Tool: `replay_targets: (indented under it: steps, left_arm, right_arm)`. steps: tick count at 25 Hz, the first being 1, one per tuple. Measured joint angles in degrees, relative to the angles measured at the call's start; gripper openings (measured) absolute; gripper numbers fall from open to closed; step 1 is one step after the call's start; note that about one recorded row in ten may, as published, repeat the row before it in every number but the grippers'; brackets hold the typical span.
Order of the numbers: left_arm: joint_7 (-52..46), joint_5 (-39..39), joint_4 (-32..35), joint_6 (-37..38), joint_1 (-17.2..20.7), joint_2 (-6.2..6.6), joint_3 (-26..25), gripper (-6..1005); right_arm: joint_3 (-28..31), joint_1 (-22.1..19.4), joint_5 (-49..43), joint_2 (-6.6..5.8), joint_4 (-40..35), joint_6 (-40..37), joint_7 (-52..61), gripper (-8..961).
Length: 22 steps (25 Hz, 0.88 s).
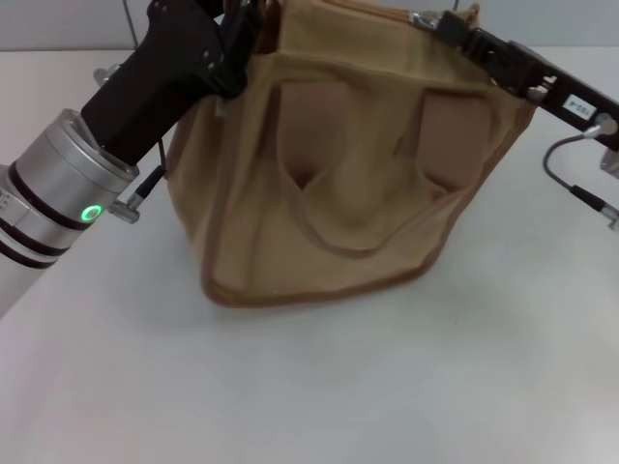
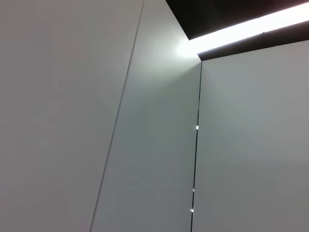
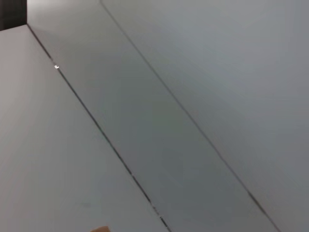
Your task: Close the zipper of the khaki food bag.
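The khaki food bag (image 1: pixel 338 193) stands on the white table (image 1: pixel 387 387), its front with two strap tabs and a looped handle facing me. Its top is pulled taut between both grippers. My left gripper (image 1: pixel 250 34) is at the bag's top left corner, shut on the fabric edge. My right gripper (image 1: pixel 430 19) is at the top right corner, shut on a small silver pull tab (image 1: pixel 422 17). The zipper track along the top is mostly out of view. Both wrist views show only walls and ceiling, apart from a tan sliver (image 3: pixel 99 229).
A cable loop (image 1: pixel 571 174) hangs by my right arm at the right edge. My left arm's silver wrist with a green light (image 1: pixel 91 213) lies left of the bag. Bare white table lies in front of the bag.
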Motion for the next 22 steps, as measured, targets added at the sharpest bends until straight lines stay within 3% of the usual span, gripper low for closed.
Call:
replay_targets:
  steps: [13, 22]
  left_arm:
    - [0.0, 0.0, 0.3, 0.0, 1.2, 0.09, -0.8, 163]
    - [0.0, 0.0, 0.3, -0.3, 2.9, 0.08, -1.6, 169]
  right_arm:
    - [2.8, -3.8, 0.0, -0.80, -0.6, 0.0, 0.7, 70]
    - [6.4, -4.9, 0.0, -0.34, -0.8, -0.3, -1.2, 87]
